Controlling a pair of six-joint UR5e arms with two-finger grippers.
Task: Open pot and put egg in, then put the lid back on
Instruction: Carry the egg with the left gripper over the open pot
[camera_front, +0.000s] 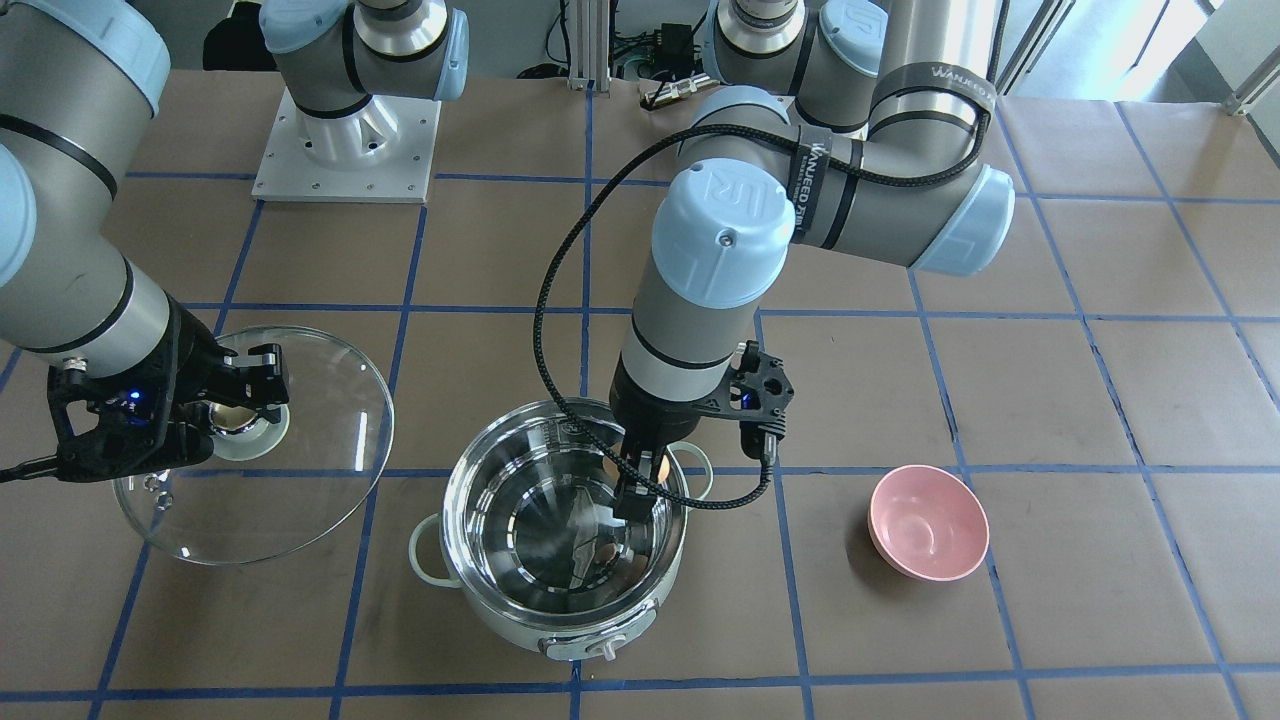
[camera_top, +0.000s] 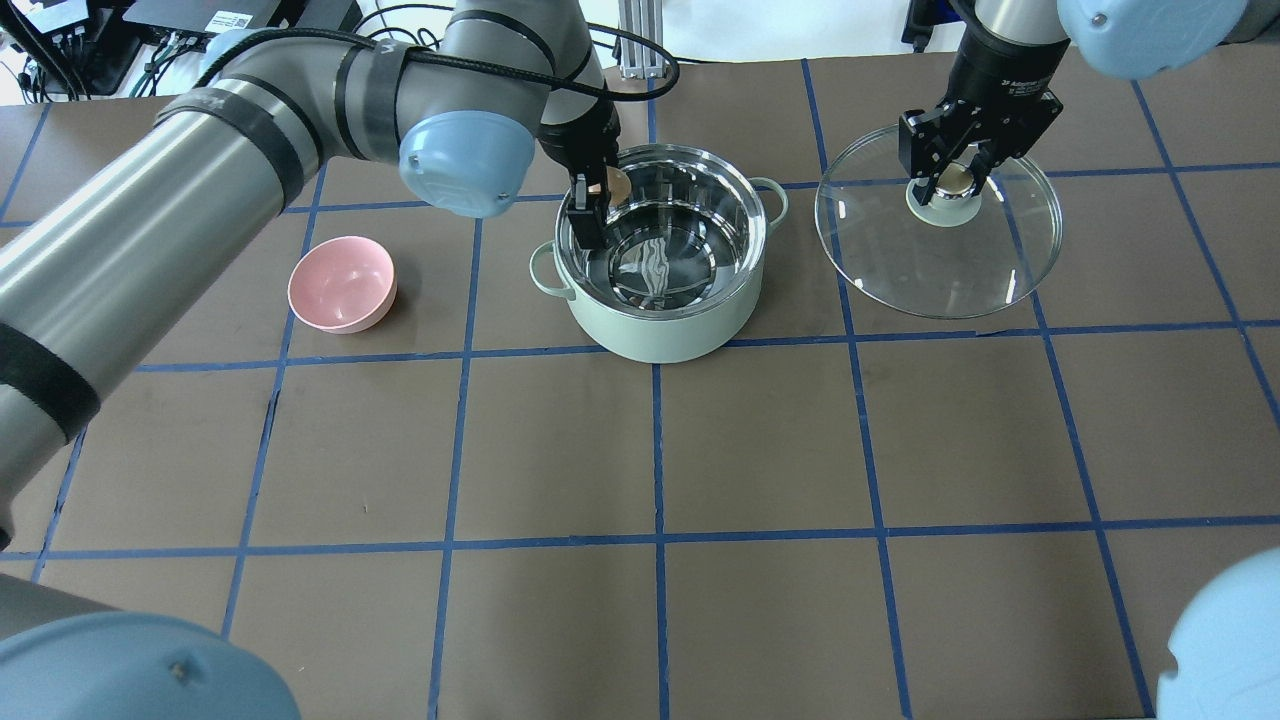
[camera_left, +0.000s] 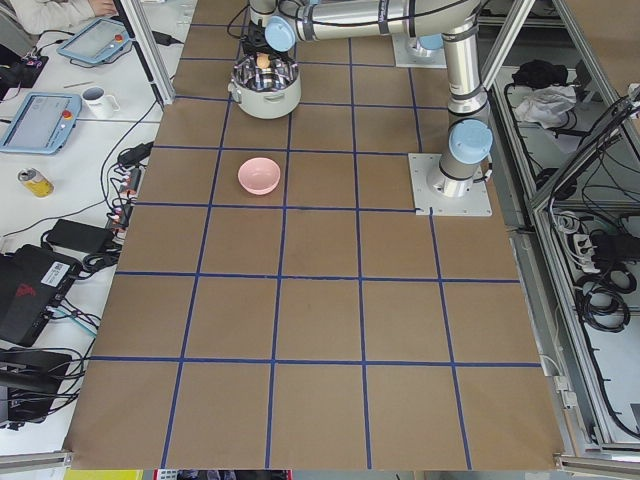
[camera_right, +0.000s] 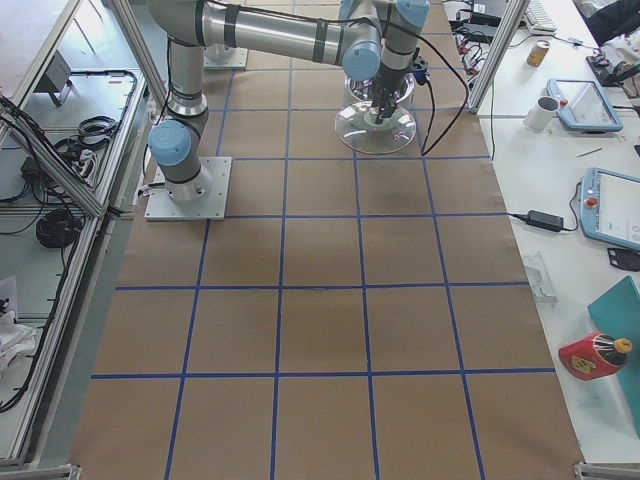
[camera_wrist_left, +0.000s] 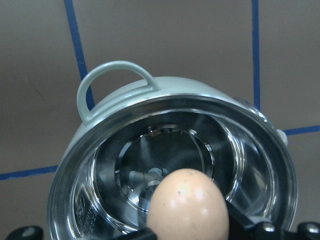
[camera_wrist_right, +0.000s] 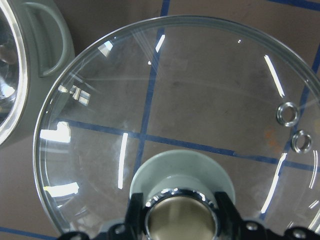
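The mint-green pot stands open in the middle of the table, its steel inside bare; it also shows in the front view. My left gripper is shut on the tan egg and holds it above the pot's rim, over the opening. The egg shows between the fingers in the front view. My right gripper is shut on the beige knob of the glass lid. It holds the lid beside the pot on my right, high over the table.
A pink bowl sits on the table on my left of the pot, also in the front view. The left arm's black cable loops over the pot's rim. Blue tape lines grid the brown table.
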